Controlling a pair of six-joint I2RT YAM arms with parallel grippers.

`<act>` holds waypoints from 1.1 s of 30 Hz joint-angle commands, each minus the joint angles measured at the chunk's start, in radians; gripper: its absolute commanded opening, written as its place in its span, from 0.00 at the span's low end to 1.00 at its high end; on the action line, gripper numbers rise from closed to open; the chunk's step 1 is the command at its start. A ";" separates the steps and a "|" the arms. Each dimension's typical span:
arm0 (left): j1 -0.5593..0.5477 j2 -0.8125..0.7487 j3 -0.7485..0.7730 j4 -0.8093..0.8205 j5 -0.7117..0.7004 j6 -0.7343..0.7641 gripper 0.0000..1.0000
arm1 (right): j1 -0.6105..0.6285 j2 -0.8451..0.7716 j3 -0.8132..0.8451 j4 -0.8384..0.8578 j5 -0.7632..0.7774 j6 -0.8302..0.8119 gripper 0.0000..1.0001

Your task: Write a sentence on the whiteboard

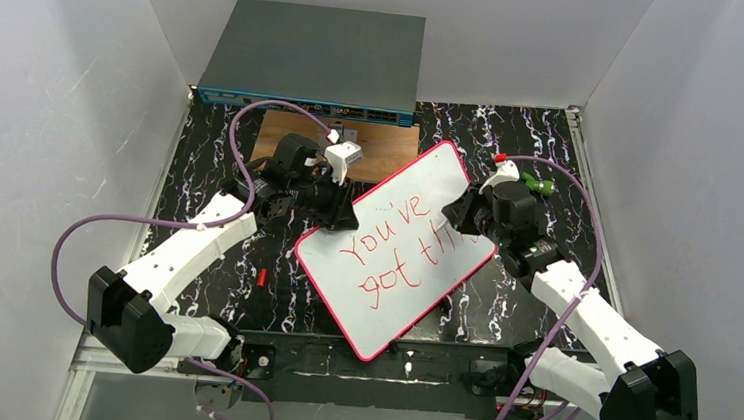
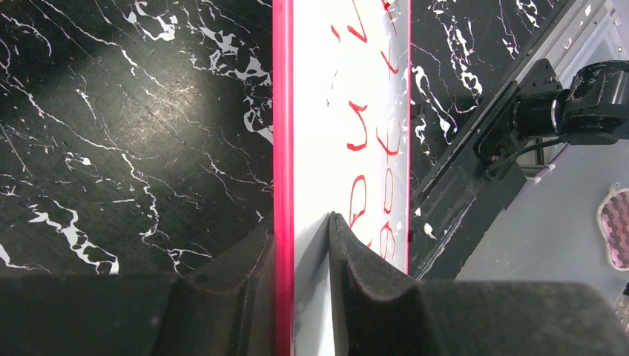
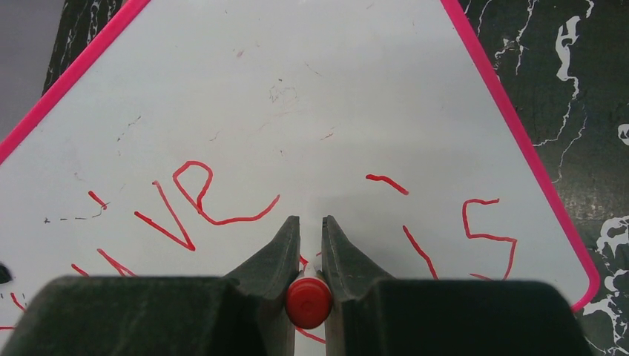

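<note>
White whiteboard (image 1: 380, 311) with pink-red rim and red lettering, red-ended marker (image 3: 308, 302), black white-veined bench (image 1: 232, 279), grey switch box (image 1: 310, 55).

**Writing partly covered, marker tip out of sight**

From above, the right arm (image 1: 581, 307) covers the end of the second line on the whiteboard (image 1: 391, 297); its last word stops at "thi". The right wrist view shows only the round red end of the marker (image 3: 308, 302), pinched in the right pincer (image 3: 311, 222). The left pincer (image 2: 299, 222) grips the board nearly edge-on, so the lettering is too foreshortened to read. The left arm (image 1: 195, 241) hides part of the wooden board (image 1: 387, 156). A small red thing (image 1: 261, 277) on the bench (image 1: 270, 307) is too small to name.
</note>
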 commanded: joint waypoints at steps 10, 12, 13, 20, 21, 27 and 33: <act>0.005 -0.031 -0.010 -0.021 -0.147 0.099 0.00 | 0.006 -0.072 0.058 -0.018 0.030 -0.033 0.01; 0.005 -0.030 -0.012 -0.021 -0.144 0.098 0.00 | 0.006 -0.076 0.056 -0.014 0.041 -0.033 0.01; 0.005 -0.028 -0.011 -0.021 -0.143 0.098 0.00 | 0.006 -0.074 0.056 -0.012 0.046 -0.034 0.01; 0.004 -0.033 -0.009 -0.023 -0.141 0.098 0.00 | 0.006 -0.050 0.048 0.002 0.062 -0.032 0.01; 0.004 -0.034 -0.010 -0.026 -0.142 0.098 0.00 | 0.006 -0.048 0.047 0.005 0.061 -0.031 0.01; 0.005 -0.039 -0.012 -0.030 -0.142 0.098 0.00 | 0.006 -0.027 0.052 0.020 0.061 -0.030 0.01; 0.005 -0.041 -0.012 -0.030 -0.142 0.098 0.00 | 0.005 -0.005 0.083 0.019 0.080 -0.045 0.01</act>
